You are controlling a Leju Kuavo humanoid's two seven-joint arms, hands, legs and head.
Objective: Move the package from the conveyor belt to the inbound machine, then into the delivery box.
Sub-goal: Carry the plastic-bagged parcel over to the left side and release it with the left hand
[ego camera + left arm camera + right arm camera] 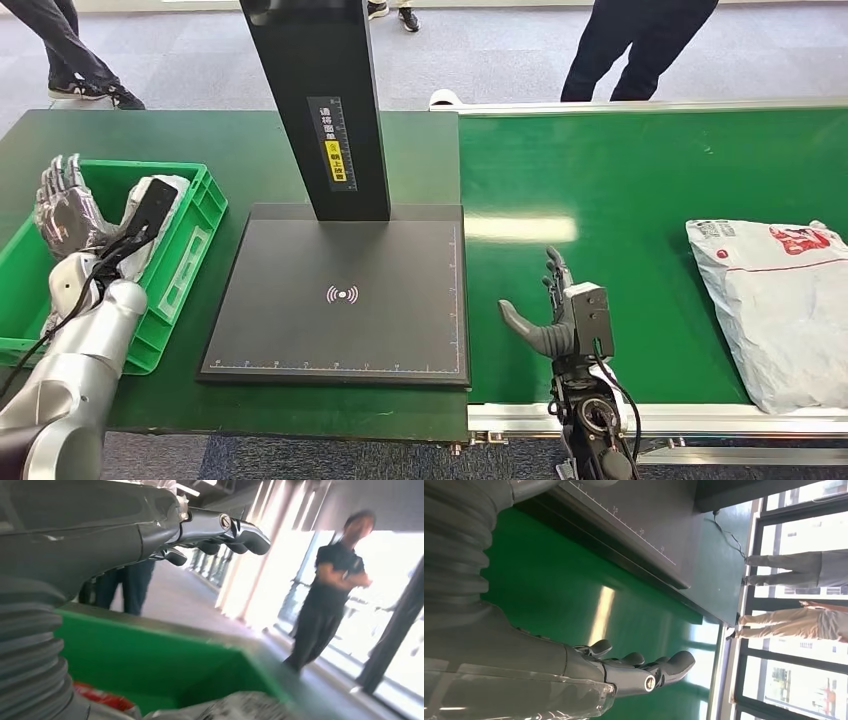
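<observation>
Head view, package: white poly mailer [785, 305] at the conveyor belt's [620, 180] right edge, long axis across the belt, well apart from the right hand [550, 315], the nearer one.
Left wrist view, left hand [220, 532]: fingers apart, empty, above the green crate [150, 665].
Right wrist view, right hand [634, 672]: spread, empty, above the belt.

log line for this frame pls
left hand: open, over green bin | right hand: open, above belt | package: on belt | scanner plate: bare
</observation>
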